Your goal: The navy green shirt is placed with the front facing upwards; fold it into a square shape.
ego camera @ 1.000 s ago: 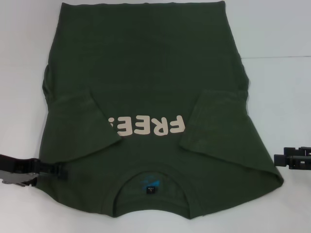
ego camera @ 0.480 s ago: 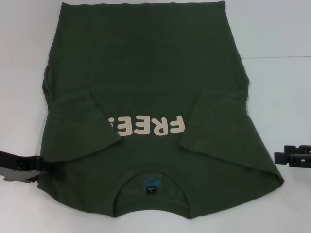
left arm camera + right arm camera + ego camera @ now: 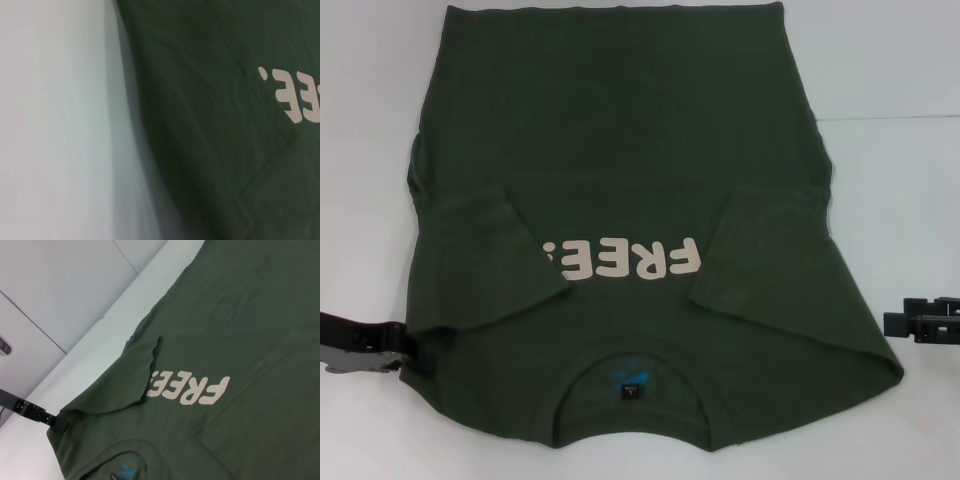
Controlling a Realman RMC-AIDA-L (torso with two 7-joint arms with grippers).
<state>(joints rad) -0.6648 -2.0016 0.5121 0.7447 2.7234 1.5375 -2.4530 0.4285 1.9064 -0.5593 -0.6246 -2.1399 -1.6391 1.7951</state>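
a: where are the jaws right now?

b: the left gripper sits low at the shirt's left edge, near the collar end, its tip right at the folded sleeve's corner. it looks to touch the cloth, but i cannot tell whether the jaws are spread or pinching; the tip is dark against dark fabric. the right wrist view shows the same gripper meeting the shirt's edge, no clearer.

a: and the other one?

b: the right gripper hangs just beside the shirt's right edge, apart from the cloth. its jaws can't be judged either.

a: the shirt itself?

b: the navy green shirt lies flat on the white counter, front up, collar toward the robot, hem at the far side. both short sleeves are folded inward over the chest; the left sleeve covers the edge of the print, the right sleeve lies just beside it.

a: any writing?

b: cream lettering reads "free!", upside down from the head view. a small blue neck label sits inside the collar; its text is too small to read.
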